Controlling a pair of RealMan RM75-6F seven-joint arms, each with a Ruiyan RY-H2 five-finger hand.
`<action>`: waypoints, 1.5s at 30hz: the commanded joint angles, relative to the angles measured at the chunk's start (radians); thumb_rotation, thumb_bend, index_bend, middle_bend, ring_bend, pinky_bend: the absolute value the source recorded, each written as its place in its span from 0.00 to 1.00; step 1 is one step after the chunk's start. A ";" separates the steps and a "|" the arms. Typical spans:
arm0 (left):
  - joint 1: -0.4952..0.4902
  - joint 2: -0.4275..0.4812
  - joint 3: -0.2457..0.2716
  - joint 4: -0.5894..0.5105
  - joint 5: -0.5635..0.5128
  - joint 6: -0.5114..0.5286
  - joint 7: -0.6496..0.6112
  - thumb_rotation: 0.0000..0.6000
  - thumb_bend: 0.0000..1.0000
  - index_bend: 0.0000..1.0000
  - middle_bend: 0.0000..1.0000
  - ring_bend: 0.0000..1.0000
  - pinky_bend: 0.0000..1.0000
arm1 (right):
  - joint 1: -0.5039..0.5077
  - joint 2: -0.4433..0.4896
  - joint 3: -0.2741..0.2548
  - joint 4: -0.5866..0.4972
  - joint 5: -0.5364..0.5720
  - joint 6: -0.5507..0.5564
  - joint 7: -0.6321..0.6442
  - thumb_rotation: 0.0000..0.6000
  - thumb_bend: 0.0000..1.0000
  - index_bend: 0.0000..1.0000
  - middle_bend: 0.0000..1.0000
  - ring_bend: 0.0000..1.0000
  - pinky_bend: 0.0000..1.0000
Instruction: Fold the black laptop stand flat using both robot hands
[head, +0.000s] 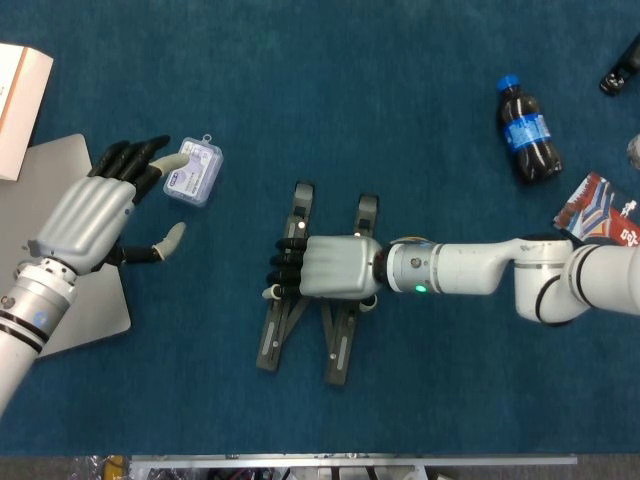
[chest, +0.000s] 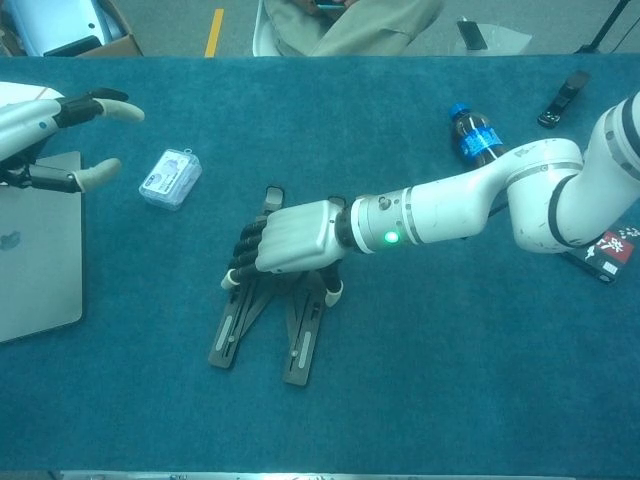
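Head view: right robot hand (head: 335, 268) grips the laptop stand (head: 340, 340); labels unreadable.

A small clear plastic case with a purple label (head: 191, 171) lies at the left hand's fingertips — a grey closed laptop (chest: 35, 265) beneath its wrist; a dark cola bottle with a blue cap (head: 526, 130) lies well beyond the right forearm.

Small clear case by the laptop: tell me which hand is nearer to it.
Left. The left hand hovers open, fingertips at the small clear case. The right hand rests on the laptop stand, well to the case's right.
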 joint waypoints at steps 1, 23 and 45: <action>0.000 -0.001 0.000 0.001 0.000 -0.002 0.000 0.46 0.38 0.11 0.00 0.00 0.00 | -0.001 -0.001 -0.001 0.001 0.002 0.001 -0.002 1.00 0.00 0.00 0.16 0.00 0.00; -0.001 -0.008 -0.007 0.003 0.002 -0.016 -0.001 0.46 0.38 0.11 0.00 0.00 0.00 | -0.016 0.006 0.002 -0.004 0.024 0.009 -0.020 1.00 0.00 0.00 0.26 0.00 0.00; 0.001 -0.007 -0.010 0.000 0.011 -0.016 -0.009 0.46 0.38 0.11 0.00 0.00 0.00 | -0.025 0.021 0.015 -0.033 0.042 0.005 -0.054 1.00 0.15 0.00 0.39 0.00 0.00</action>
